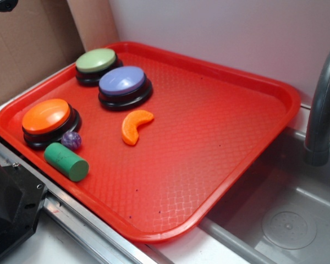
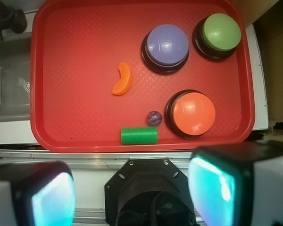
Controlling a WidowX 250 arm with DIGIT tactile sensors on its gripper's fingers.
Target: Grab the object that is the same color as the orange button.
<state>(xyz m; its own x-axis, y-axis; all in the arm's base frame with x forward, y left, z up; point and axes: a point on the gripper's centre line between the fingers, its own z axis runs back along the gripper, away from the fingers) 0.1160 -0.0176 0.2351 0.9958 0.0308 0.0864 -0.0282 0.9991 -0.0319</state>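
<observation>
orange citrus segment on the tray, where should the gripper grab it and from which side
Grip the orange segment across its thick middle, coming straight down from above. It lies flat on the red tray, apart from the purple-blue button and orange button, so there is room around it. Its tips taper, so the gripper, open now, would likely slip there.

A small orange crescent-shaped plastic segment (image 2: 122, 79) is seen lying alone on the red textured plastic tray (image 2: 75, 47), left of the large domed orange button (image 2: 193, 113), apart from it.
</observation>
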